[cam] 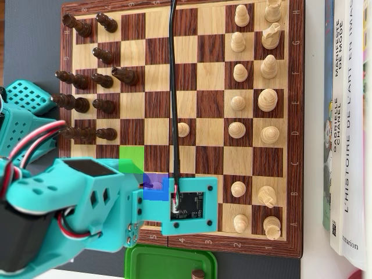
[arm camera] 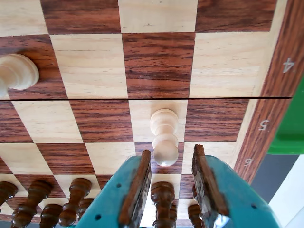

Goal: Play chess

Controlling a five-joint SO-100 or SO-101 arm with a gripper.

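A wooden chessboard (cam: 203,110) is being shown from above on a dark grey table mat, with a stack of books (cam: 347,128) lying beside its right edge and a green tray (cam: 168,261) just beneath its bottom border. In the wrist view, the teal gripper (arm camera: 172,159) is being held open, nothing being gripped between its brown-padded jaws. A white pawn (arm camera: 165,137) is being framed just ahead of the fingertips and slightly toward the left jaw; it is standing upright, so its long axis is running vertically off the board, and a short advance with a small leftward correction is judged to be what the coming grasp calls for. Dark pieces (arm camera: 163,195) are being seen crowded below the jaws. Rank numerals 4, 5 and 6 are being read on the board's border in the wrist view; on the book spines, "HISTOIRE DE L'ART" is partly legible.
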